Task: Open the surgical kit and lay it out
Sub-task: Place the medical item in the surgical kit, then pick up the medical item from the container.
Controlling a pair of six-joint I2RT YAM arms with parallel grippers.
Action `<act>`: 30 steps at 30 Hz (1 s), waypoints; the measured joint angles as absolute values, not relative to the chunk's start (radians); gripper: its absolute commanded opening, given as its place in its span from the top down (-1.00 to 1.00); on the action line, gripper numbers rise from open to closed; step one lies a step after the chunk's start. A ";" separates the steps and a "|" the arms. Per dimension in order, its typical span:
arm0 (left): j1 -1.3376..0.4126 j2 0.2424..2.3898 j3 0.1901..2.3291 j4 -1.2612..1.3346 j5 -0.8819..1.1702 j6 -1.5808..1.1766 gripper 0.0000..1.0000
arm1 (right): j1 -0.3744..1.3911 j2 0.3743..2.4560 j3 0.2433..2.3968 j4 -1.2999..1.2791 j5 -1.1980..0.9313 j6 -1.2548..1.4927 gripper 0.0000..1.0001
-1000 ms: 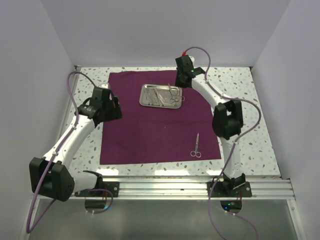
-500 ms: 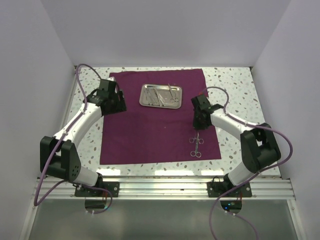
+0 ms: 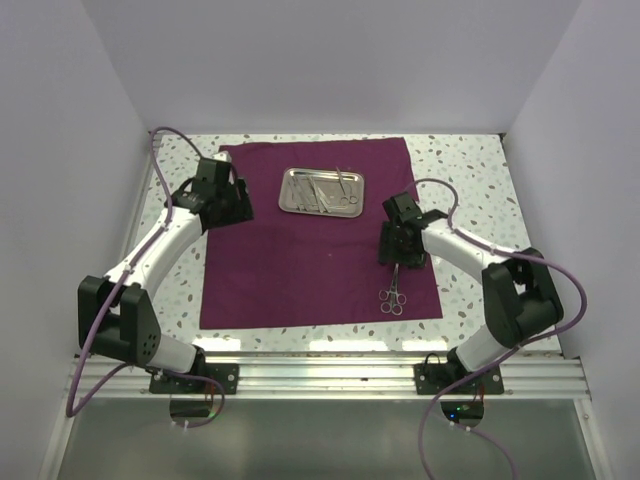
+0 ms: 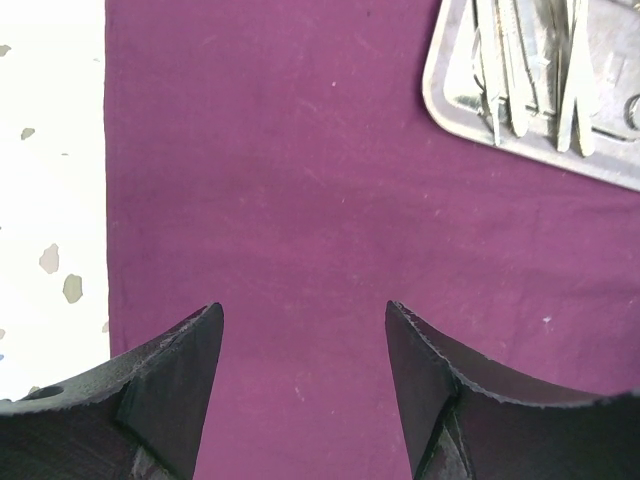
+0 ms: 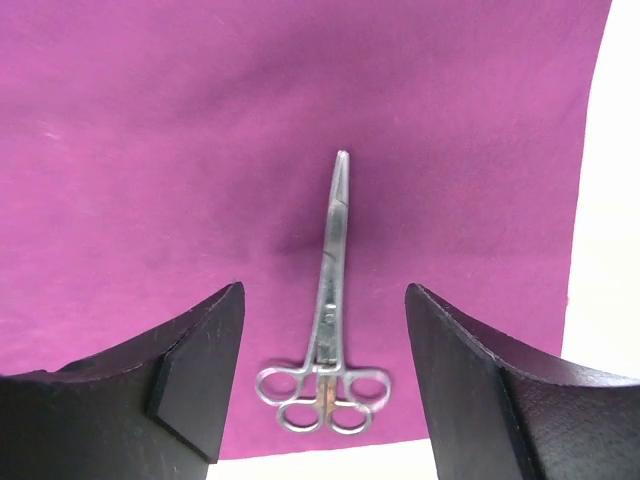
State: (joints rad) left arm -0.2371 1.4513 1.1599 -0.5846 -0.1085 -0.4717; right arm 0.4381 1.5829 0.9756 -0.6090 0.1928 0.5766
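The surgical kit's dark purple cloth point(image 3: 300, 270) lies spread flat on the table. A small steel tray point(image 3: 292, 205) holding slim silver instruments point(image 3: 325, 190) sits on its far middle. Two ring-handled scissors point(image 3: 392, 295) lie one on the other near the cloth's near right corner. My right gripper point(image 3: 392, 263) hovers just beyond them, open; in the right wrist view the scissors point(image 5: 330, 300) rest on the cloth point(image 5: 150, 150) between its fingers, untouched. My left gripper point(image 3: 238, 208) is open over the cloth point(image 4: 300, 150) at far left, with the tray point(image 4: 445, 110) to its upper right.
The speckled white tabletop point(image 3: 480, 170) shows around the cloth. White walls close in the left, back and right sides. An aluminium rail point(image 3: 330, 375) with both arm bases runs along the near edge.
My right arm came from the tray to the near right of the cloth and its gripper opened, leaving a second pair of scissors on the first. The left arm shifted towards the far side.
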 measured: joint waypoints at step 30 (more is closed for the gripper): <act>-0.237 1.348 1.061 -0.632 -0.139 -0.475 -0.39 | 0.439 2.596 2.415 -0.725 0.165 0.438 -0.26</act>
State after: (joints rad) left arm -0.2371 1.3483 1.0615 -0.6323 -0.1387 -0.4751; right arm 0.4385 2.5958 2.4153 -0.7254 0.1646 0.4377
